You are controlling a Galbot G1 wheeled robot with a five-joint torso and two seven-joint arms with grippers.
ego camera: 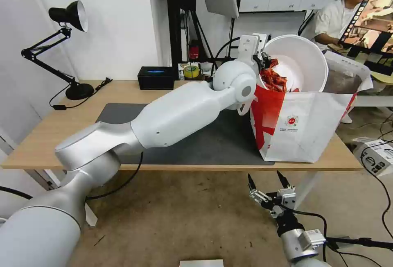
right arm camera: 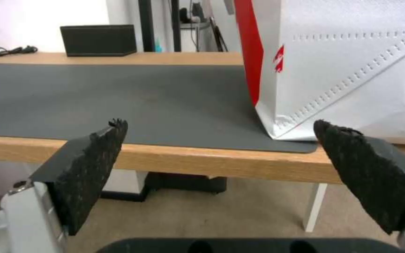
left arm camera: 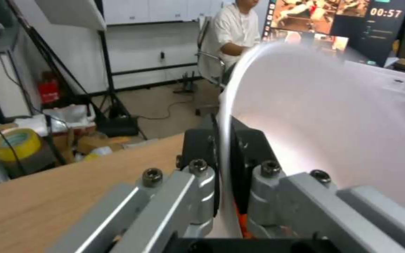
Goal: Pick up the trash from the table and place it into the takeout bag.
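Left pincer [ego camera: 262,59]: clamped on bowl [ego camera: 301,60] rim, tipped above bag [ego camera: 303,123].
Right pincer [ego camera: 268,183]: released, in front of worktop [ego camera: 41,144].
Care: tip slowly over the opening.

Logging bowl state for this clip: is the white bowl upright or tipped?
Tipped. The white bowl stands on edge over the takeout bag, red scraps sliding out, rim clamped by the left gripper.

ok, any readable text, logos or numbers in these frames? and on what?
"00:57": on the screen behind the bowl, left wrist view.
Round red logo with small print under it on the bag: too small to read.
Labels on the white box on the floor: blurred.
Blue mark on the black box: unreadable.
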